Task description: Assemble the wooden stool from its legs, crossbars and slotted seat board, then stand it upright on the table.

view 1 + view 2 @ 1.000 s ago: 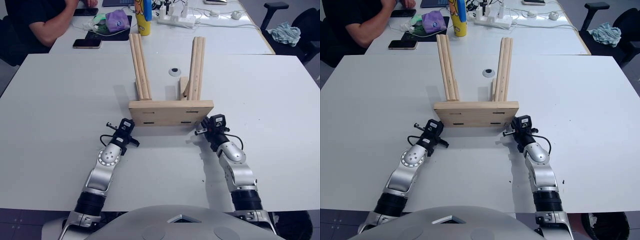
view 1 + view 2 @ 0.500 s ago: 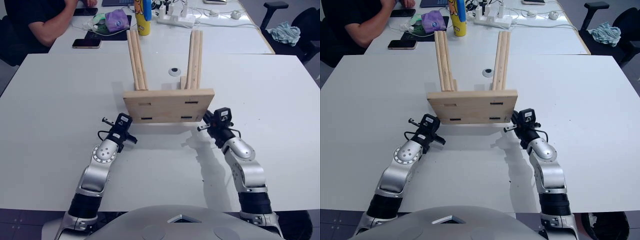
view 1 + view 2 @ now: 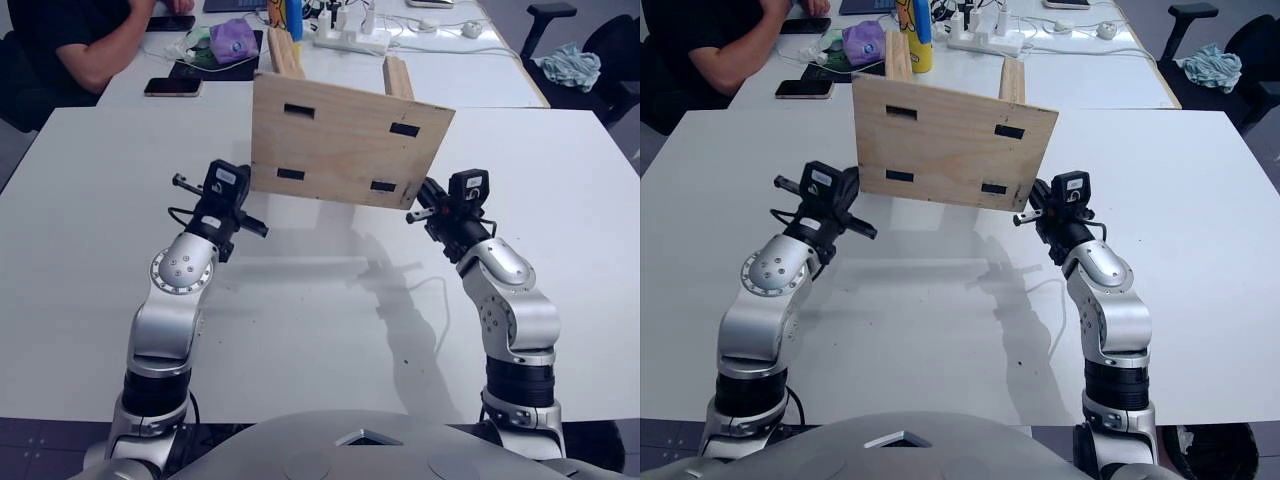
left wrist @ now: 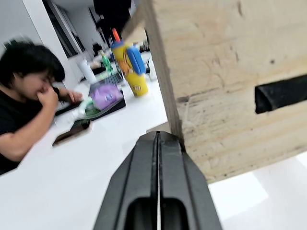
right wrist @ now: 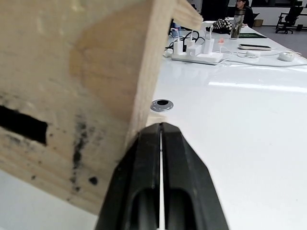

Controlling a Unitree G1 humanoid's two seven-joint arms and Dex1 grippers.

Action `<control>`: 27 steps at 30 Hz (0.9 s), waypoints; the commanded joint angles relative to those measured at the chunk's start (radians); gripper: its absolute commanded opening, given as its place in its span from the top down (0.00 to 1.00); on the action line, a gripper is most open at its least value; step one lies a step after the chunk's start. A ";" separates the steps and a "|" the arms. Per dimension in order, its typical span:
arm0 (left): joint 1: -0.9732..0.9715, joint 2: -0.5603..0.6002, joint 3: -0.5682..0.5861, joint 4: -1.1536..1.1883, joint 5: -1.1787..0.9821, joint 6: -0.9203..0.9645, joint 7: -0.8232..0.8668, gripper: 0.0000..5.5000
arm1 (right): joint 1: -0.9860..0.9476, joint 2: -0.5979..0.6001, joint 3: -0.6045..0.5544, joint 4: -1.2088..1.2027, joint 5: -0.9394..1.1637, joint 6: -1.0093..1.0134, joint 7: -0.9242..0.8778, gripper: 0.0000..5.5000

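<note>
The assembled wooden stool hangs above the white table point(image 3: 90, 280), tipped so the slotted seat board point(image 3: 345, 140) faces me. Two leg ends point(image 3: 281, 50) point(image 3: 397, 73) poke out behind its top edge. My left gripper point(image 3: 247, 193) is shut, its tip pressed against the board's left edge. My right gripper point(image 3: 418, 207) is shut too, tip against the right lower corner. The left wrist view has the shut fingers point(image 4: 144, 163) meeting the board's edge point(image 4: 165, 81). In the right wrist view the shut fingers point(image 5: 144, 158) touch the board's side point(image 5: 146, 81).
A round grommet point(image 5: 159, 103) sits in the table behind the stool. On the far table are a phone point(image 3: 173, 87), a purple pouch point(image 3: 228, 40), a power strip point(image 3: 350, 38) and a seated person point(image 3: 80, 40). A chair point(image 3: 590, 60) stands at the right.
Both arms have risen, lifting the stool off the table. The seat board has swung from standing on its edge to tilted up towards me, hiding most of the legs.
</note>
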State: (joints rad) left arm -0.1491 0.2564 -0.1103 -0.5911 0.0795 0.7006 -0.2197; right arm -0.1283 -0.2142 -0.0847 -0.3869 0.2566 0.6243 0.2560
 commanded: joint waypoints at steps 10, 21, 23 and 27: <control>-0.114 -0.033 -0.033 -0.043 -0.096 0.026 -0.081 1.00 | -0.184 0.063 0.000 -0.109 0.157 0.096 0.003 1.00; -0.261 -0.049 0.018 0.014 -0.117 0.042 -0.064 1.00 | -0.282 0.085 -0.038 -0.055 0.155 0.096 -0.036 1.00; -0.264 -0.044 0.021 0.038 -0.112 0.039 -0.066 1.00 | -0.293 0.083 -0.042 -0.037 0.149 0.089 -0.037 1.00; -0.272 -0.031 0.013 0.108 -0.100 0.036 -0.073 1.00 | -0.311 0.082 -0.050 0.001 0.129 0.068 -0.053 1.00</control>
State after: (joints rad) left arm -0.3837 0.2467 -0.0267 -0.5134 0.0385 0.7535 -0.2215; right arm -0.3980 -0.1672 -0.1880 -0.4029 0.3414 0.6861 0.1731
